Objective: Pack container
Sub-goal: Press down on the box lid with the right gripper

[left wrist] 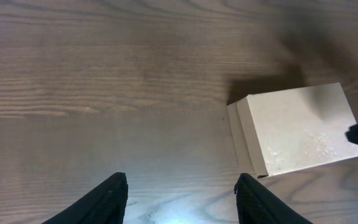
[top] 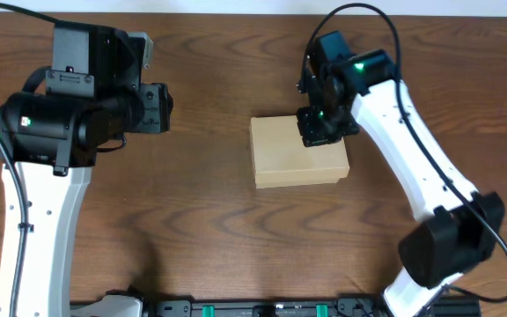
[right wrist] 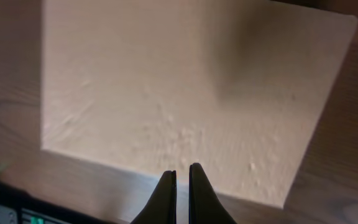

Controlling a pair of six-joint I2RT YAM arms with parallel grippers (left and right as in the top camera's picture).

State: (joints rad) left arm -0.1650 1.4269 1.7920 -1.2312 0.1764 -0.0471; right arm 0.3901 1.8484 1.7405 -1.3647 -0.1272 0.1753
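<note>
1. I am seeing the container (top: 297, 151) sitting near the middle of the wooden table (top: 209, 220) with its flap lid lying shut and flat; the tan top is showing plain in the right wrist view (right wrist: 185, 87).
2. The right gripper (top: 324, 128) is hanging over the container's top, near the far corner on the right arm's side. Its fingers (right wrist: 166, 193) are pressing together with only a hairline gap and are gripping nothing. I cannot tell whether the tips are touching the lid.
3. The left gripper (left wrist: 182, 183) is hovering over bare table well to the left of the container, apart from it. Its fingers (left wrist: 107, 199) are standing about half spread, with only wood grain between them.
4. From the left wrist view the container (left wrist: 297, 127) is lying ahead and off to the right.
</note>
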